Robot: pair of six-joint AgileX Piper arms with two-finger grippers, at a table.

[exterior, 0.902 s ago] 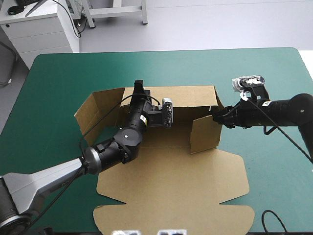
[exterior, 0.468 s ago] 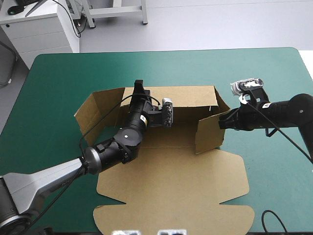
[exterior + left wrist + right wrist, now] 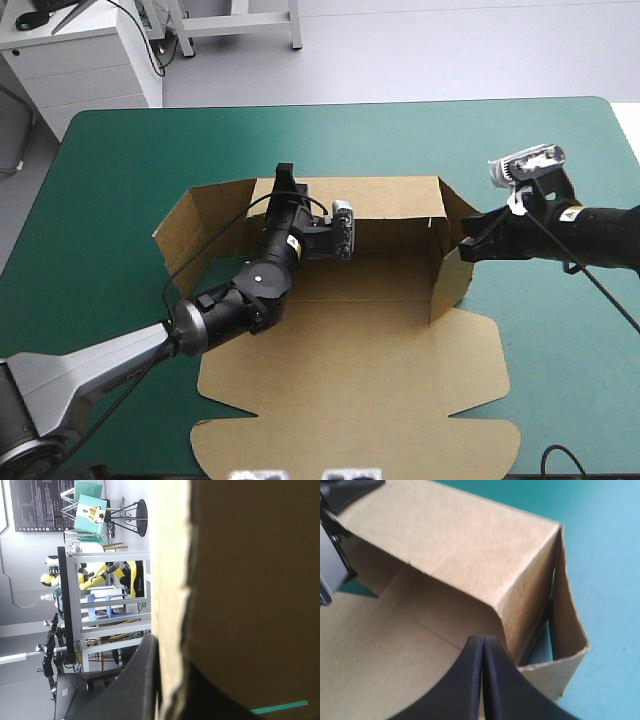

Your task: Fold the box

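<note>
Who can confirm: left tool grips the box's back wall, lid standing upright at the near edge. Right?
Not quite. The left tool grips the back wall of the box, yes, but the lid is not upright: it lies flat at the near edge. The high view shows it.

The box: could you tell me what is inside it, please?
Inside the box only the left gripper, shut on its back wall, and bare board show. The floor under that arm is covered.
</note>
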